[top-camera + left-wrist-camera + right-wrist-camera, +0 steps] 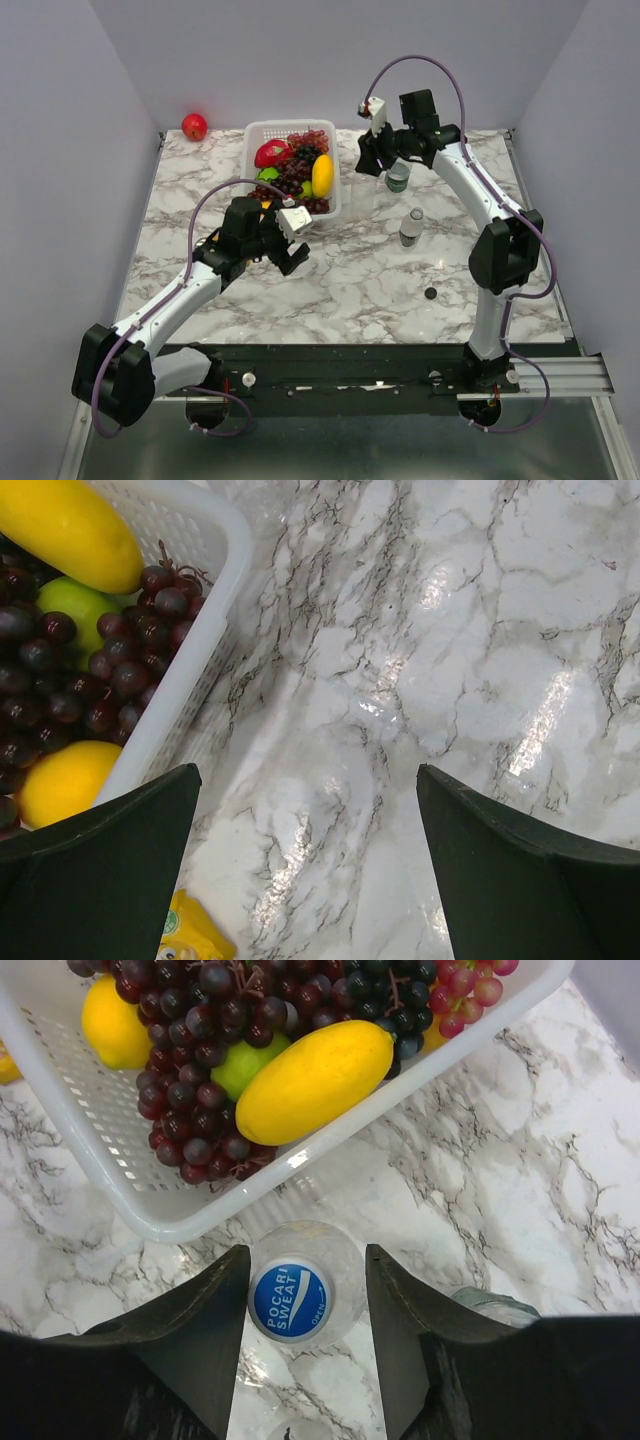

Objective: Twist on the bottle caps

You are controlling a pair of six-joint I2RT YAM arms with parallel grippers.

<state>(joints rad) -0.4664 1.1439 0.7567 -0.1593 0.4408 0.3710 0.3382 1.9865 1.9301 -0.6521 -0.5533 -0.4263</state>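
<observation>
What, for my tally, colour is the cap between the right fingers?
Blue round plastic cap, white lettering; right wrist view.

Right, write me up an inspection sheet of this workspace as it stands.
Surface: marble table, no spills seen.
Job's things: blue cap sits on a clear bottle; black cap lies loose on the marble; second bottle and third bottle stand nearby, tops too small to judge.
Clutter: white basket of fruit; yellow packet beside it; red apple by the far left corner.
Grippers: left gripper jaws wide, empty, over bare marble; right gripper jaws apart either side of the blue cap.
Cables: purple cables loop over both arms; no snag seen.
Surroundings: plain walls; nothing else seen.
</observation>
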